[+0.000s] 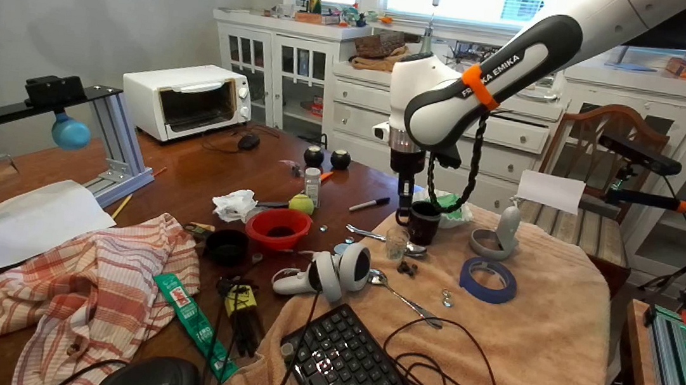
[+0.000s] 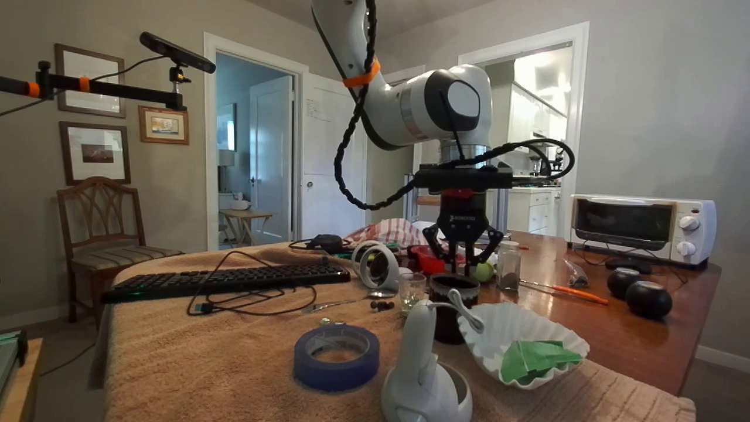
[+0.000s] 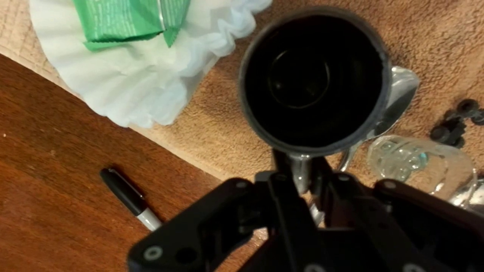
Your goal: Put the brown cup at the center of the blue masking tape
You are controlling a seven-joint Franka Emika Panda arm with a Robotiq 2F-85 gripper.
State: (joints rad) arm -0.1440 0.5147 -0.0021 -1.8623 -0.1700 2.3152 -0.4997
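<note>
Gripper [image 3: 301,168] jaws pinch the upright cup [image 3: 314,81] by its handle [image 3: 300,177]. A glass [image 1: 396,246] sits just beside the cup; tape [image 2: 337,374] lies apart on the towel [image 2: 217,357]

White robot arm [image 1: 503,72] slanting downward, wrist upright, gripper [image 2: 460,268] pointing straight down, fingers [image 3: 280,163] narrowly apart.

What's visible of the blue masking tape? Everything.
The blue masking tape is a smooth blue-violet roll around a paler core with faint markings. It lies flat on the tan towel, which shows through its round hole. It sits beside the upright white controller, apparently without touching. Only the exterior views show it.
</note>
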